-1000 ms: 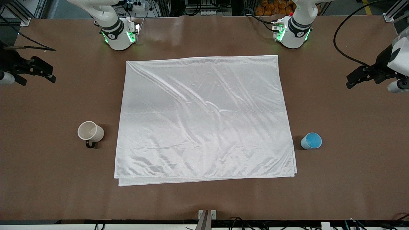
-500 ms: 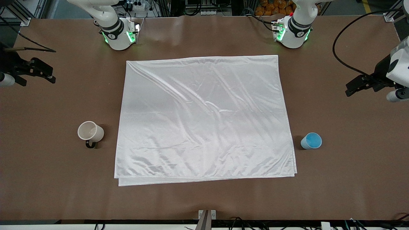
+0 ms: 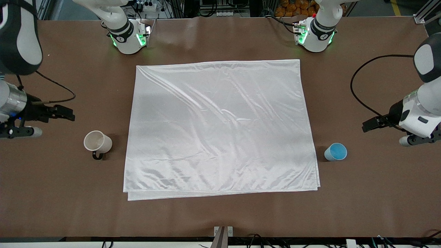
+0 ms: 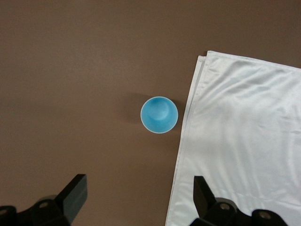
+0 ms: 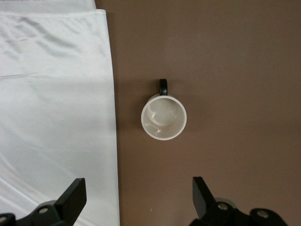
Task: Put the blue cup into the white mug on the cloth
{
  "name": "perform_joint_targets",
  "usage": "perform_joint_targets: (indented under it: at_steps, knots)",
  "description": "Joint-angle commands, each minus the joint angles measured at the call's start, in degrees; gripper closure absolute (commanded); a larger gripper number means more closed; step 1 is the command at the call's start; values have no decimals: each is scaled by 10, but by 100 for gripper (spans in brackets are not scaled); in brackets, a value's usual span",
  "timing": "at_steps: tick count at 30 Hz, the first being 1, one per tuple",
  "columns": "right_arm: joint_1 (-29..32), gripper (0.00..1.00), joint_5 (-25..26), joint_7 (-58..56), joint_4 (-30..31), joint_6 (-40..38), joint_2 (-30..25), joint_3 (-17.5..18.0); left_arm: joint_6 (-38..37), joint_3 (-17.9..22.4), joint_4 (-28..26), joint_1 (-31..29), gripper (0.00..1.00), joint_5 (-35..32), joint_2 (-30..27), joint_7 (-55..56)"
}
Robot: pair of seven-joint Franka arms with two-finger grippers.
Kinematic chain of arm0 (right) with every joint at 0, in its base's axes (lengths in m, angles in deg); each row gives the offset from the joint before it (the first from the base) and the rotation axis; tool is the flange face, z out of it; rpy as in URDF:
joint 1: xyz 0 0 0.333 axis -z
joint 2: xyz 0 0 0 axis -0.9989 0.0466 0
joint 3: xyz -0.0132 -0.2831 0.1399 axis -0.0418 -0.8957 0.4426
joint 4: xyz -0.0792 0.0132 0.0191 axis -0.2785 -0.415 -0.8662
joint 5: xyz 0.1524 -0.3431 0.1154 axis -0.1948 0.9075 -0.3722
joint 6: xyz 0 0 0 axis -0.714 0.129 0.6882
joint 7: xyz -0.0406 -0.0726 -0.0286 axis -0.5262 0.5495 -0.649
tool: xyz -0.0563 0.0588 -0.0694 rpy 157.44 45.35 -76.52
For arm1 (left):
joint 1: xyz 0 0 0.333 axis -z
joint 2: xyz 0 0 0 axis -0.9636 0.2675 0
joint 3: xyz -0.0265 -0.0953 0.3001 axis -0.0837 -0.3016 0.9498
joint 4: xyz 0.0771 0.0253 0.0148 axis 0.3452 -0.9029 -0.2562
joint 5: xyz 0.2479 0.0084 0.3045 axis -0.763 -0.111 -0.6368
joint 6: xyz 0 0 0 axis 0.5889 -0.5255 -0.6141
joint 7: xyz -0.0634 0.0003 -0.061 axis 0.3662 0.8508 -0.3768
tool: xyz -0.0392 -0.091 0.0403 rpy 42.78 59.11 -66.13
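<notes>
On the brown surface (image 3: 220, 217), nearest the front camera, lies the doubled edge of the cloth (image 3: 220, 127), spread flat with soft wrinkles and bearing nothing. Slightly farther from that camera, at about the same depth, two vessels stand upright on bare surface, each just beside a side edge of the cloth and not touching it: the blue cup (image 3: 336, 152) toward the left arm's end, the white mug (image 3: 97, 142) toward the right arm's end, its black handle turned toward the front camera. The left tool (image 3: 368, 125) hangs over bare surface near the cup, and its wrist view looks down on the cup between widely spread fingers that hold nothing. The right tool (image 3: 65, 113) hangs over bare surface near the mug, likewise spread wide and empty. As I judge it, nothing is yet done: both vessels need gripping, the mug moving onto the cloth, the cup dropping inside. Both arms' upper links are cut off at the frame edges.
</notes>
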Motion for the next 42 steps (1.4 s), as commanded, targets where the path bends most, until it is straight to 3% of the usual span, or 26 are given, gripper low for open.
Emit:
perform_joint_targets:
  at_steps: [1, 14, 19, 24, 42]
  knots:
    - [11, 0, 5, 0, -17, 32, 56, 2, 41, -2, 10, -7, 0, -15, 53, -8]
    - [11, 0, 6, -2, -17, 176, 145, 2, 190, 0, -80, -10, 0, -15, 122, -6]
    - [10, 0, 10, -20, -17, 195, 169, 2, 249, 6, -120, -10, 0, -21, 131, -7]
    - [10, 0, 10, -26, -18, 199, 193, 2, 257, 6, -121, -10, 0, -69, 141, -2]
    - [15, 0, 10, -26, -5, 236, 244, 2, 298, 6, -114, -16, 0, -71, 185, -2]
